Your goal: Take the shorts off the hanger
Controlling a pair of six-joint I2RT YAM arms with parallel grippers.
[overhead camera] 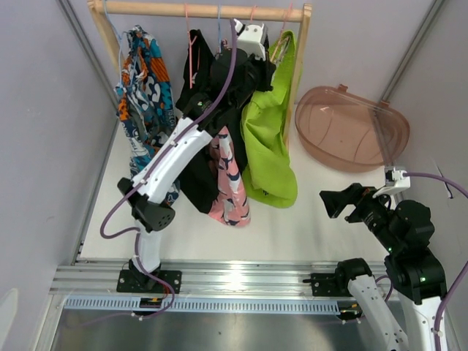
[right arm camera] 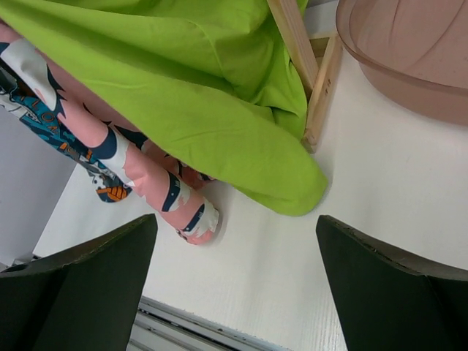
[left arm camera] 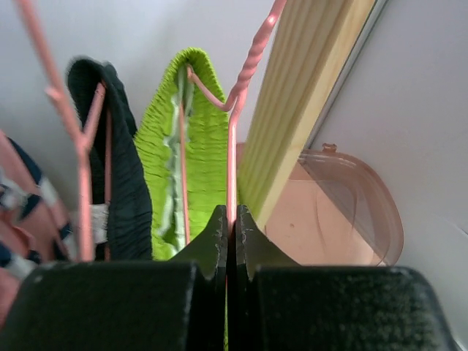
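Top camera first: the wooden rack stands at the far side of the bench. On it we have multicolour shorts on the left, black shorts, pink printed shorts, and lime green shorts on the right. The left end effector is up at the rail beside the lime pair. The right end effector hovers well above the bench at the near right, with a pinkish tub beyond it.

Over to the left wrist: the fingers are pinched tight on a pink wire hanger. The lime waistband is draped over that wire, with a dark pair just left of it.

Right wrist now: its fingers are spread wide with nothing between them. We look down on the lime hem and a pink printed leg, both hanging above the bench.
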